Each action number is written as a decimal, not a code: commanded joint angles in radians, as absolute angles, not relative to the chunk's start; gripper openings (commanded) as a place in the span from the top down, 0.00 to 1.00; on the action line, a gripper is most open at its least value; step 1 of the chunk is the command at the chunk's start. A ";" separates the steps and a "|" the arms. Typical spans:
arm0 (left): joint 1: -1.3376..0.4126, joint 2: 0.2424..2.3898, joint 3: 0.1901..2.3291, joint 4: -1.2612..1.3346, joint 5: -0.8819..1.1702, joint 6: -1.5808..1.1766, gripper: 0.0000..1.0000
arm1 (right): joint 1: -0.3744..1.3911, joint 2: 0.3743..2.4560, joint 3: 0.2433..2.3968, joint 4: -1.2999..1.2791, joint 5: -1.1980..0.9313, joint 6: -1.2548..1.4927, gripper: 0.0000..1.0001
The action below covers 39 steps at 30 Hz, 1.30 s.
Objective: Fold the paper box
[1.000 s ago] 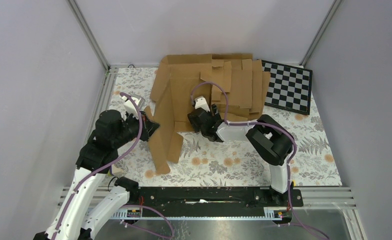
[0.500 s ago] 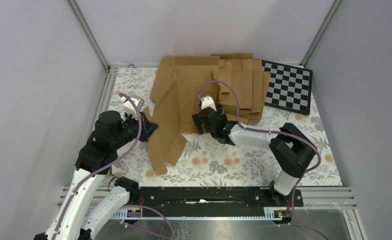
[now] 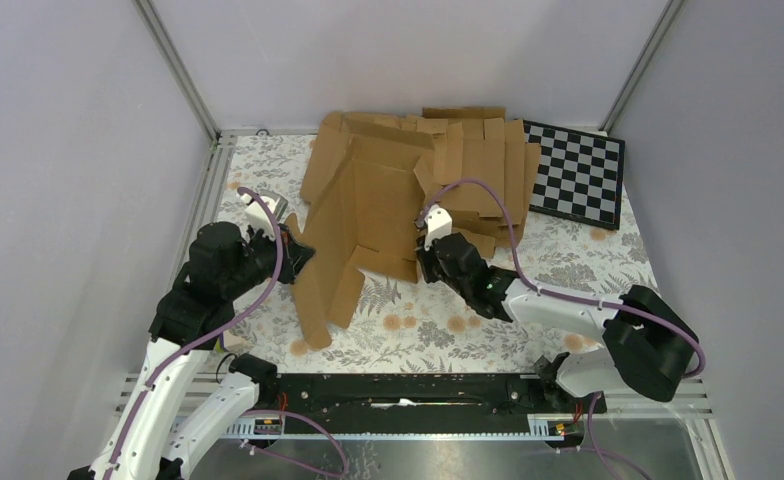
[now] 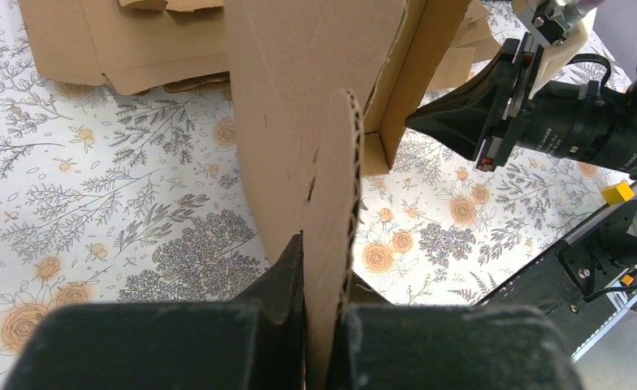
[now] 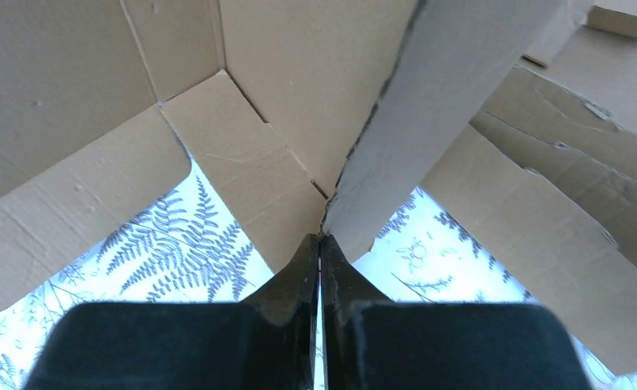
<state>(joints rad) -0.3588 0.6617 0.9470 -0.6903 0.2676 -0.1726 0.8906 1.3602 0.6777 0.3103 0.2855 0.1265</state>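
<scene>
Floral tabletop (image 3: 448,325) carries the paper box (image 3: 368,215), half-raised left of centre. The left gripper (image 4: 325,272) is clenched on its left flap, and the right gripper (image 5: 319,244) pinches a wall edge on its right side. Flat cardboard blanks (image 3: 488,170) are piled behind it, with a checkerboard (image 3: 578,175) beyond.

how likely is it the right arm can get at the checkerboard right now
Likely yes, once freed: the right gripper looks shut on an edge of the paper box, so it must let go first. The checkerboard lies uncovered at the far right, with nothing standing between.
</scene>
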 commanded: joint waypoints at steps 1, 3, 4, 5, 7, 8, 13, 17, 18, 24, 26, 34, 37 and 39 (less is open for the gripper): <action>-0.362 0.655 0.985 -0.676 0.275 -0.173 1.00 | 0.905 1.415 0.764 0.357 0.169 0.113 1.00; -0.362 0.653 0.988 -0.680 0.275 -0.176 1.00 | 0.905 1.422 0.781 0.340 0.210 0.128 1.00; -0.362 0.650 0.990 -0.682 0.273 -0.176 1.00 | 0.905 1.414 0.779 0.337 0.264 0.148 1.00; -0.362 0.647 0.992 -0.683 0.270 -0.176 1.00 | 0.905 1.408 0.774 0.334 0.320 0.167 0.91; -0.362 0.641 0.997 -0.683 0.262 -0.179 1.00 | 0.904 1.395 0.764 0.316 0.394 0.175 0.52; -0.362 0.639 0.999 -0.683 0.260 -0.180 1.00 | 0.904 1.389 0.761 0.292 0.419 0.177 0.33; -0.362 0.640 0.999 -0.683 0.248 -0.189 1.00 | 0.904 1.303 0.691 0.242 0.417 0.192 0.24; -0.362 0.635 0.996 -0.681 0.243 -0.193 1.00 | 0.904 1.170 0.587 0.251 0.293 0.198 0.25; -0.362 0.634 0.996 -0.681 0.243 -0.193 1.00 | 0.904 1.144 0.571 0.250 0.259 0.203 0.28; -0.362 0.623 1.001 -0.663 0.245 -0.180 1.00 | 0.905 1.196 0.606 0.237 0.120 0.203 0.82; -0.362 0.618 1.003 -0.654 0.249 -0.179 1.00 | 0.906 1.260 0.647 0.253 0.135 0.203 1.00; -0.362 0.599 0.985 -0.642 0.229 -0.186 1.00 | 0.905 1.593 0.874 0.330 0.181 0.197 1.00; -0.362 0.601 0.991 -0.643 0.238 -0.188 1.00 | 0.905 1.714 0.984 0.307 0.219 0.162 1.00; -0.362 0.603 0.993 -0.642 0.255 -0.179 1.00 | 0.905 1.786 1.038 0.301 0.243 0.139 1.00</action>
